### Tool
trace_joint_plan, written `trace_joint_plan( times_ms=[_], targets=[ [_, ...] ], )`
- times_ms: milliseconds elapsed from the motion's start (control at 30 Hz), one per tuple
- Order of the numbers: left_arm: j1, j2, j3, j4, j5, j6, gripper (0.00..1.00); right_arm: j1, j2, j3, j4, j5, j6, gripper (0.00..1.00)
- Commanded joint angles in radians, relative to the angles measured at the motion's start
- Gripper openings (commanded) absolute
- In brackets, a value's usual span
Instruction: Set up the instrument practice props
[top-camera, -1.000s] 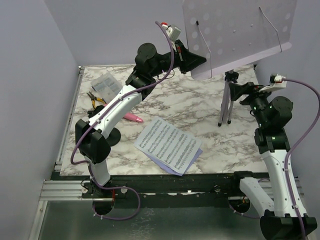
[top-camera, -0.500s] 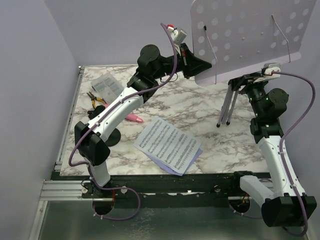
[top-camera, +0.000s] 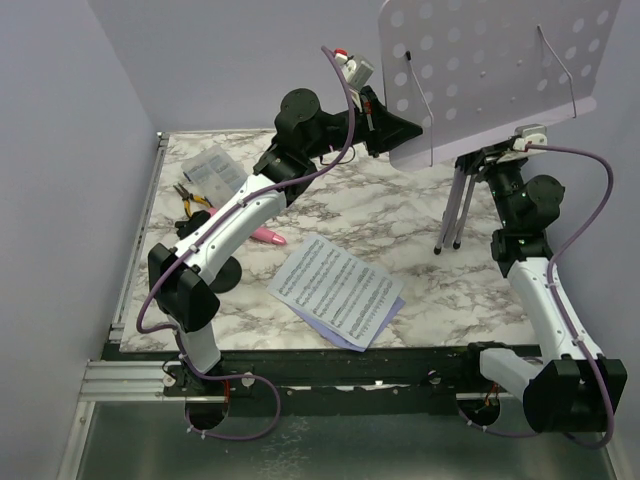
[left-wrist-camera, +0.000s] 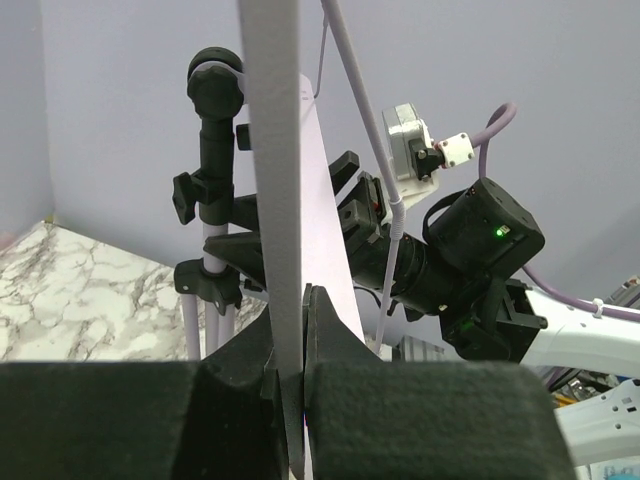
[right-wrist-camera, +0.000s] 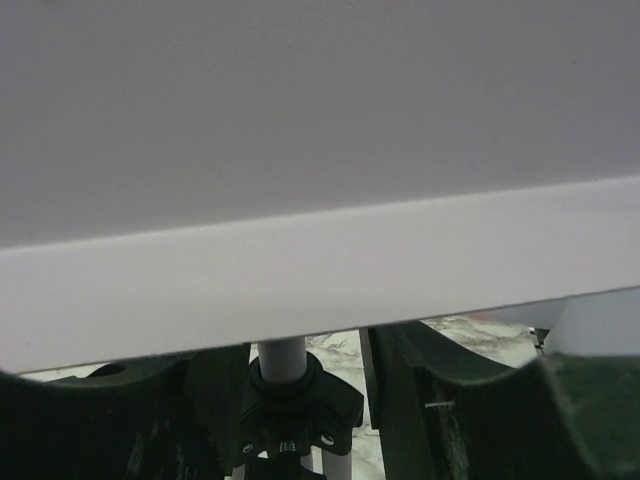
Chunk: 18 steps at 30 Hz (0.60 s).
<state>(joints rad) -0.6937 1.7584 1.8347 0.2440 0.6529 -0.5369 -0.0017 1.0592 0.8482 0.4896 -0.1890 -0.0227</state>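
Now: desk pinched at its edge, pole straddled beneath

Broadly, the marbled table (top-camera: 400, 215) carries everything, and the biggest thing over it is the lavender perforated music-stand desk (top-camera: 490, 70), held high at the far right with its face towards the top camera. Under it the thin silver tripod (top-camera: 452, 215) slants down to the left, its legs drawn close together. Whether the feet rest on the marble cannot be told.

The left gripper (top-camera: 405, 130) reaches across from the left side to the desk's lower left corner. In the left wrist view its fingers (left-wrist-camera: 322, 330) are pressed together on the thin edge of the panel, with no gap to either side.

The right gripper (top-camera: 480, 160) sits just below the desk's bottom lip. From the right wrist view its fingers (right-wrist-camera: 420, 410) stand partly apart, one on each side of the tripod's pole. The white shaft is clear of them, but whether they press the black collar below it cannot be told.

Nearer the arms, the printed sheet-music pages (top-camera: 335, 290) lie flat in a loose stack near the table's front edge. The clear plastic compartment box (top-camera: 212, 168) lies at the far left, with the orange-handled pliers (top-camera: 192, 200) just beside it. The small black round-based mic stand (top-camera: 222, 272) is partly hidden behind the left arm. The pink microphone (top-camera: 266, 236) lies on its side between that stand and the pages.
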Motion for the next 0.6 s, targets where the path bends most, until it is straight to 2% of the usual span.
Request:
trace_joint_plan(
  times_ms=[0,100,267,433,567],
  targets=[
    [-0.034,-0.068,0.023,-0.002,0.137,-0.041,0.00,0.001,0.021,0.040,0.073,0.015,-0.074,0.52],
    [-0.033,-0.064,0.027,-0.003,0.140,-0.044,0.00,0.002,0.021,-0.002,0.144,0.026,-0.098,0.54],
    [-0.037,-0.057,0.033,-0.003,0.147,-0.050,0.00,0.001,0.032,-0.065,0.311,-0.072,-0.133,0.53],
    [-0.038,-0.050,0.041,-0.016,0.154,-0.051,0.00,0.001,0.090,-0.009,0.286,-0.074,-0.138,0.50],
    [-0.040,-0.052,0.038,-0.022,0.161,-0.048,0.00,0.002,0.118,0.021,0.276,-0.092,-0.124,0.41]
  ],
)
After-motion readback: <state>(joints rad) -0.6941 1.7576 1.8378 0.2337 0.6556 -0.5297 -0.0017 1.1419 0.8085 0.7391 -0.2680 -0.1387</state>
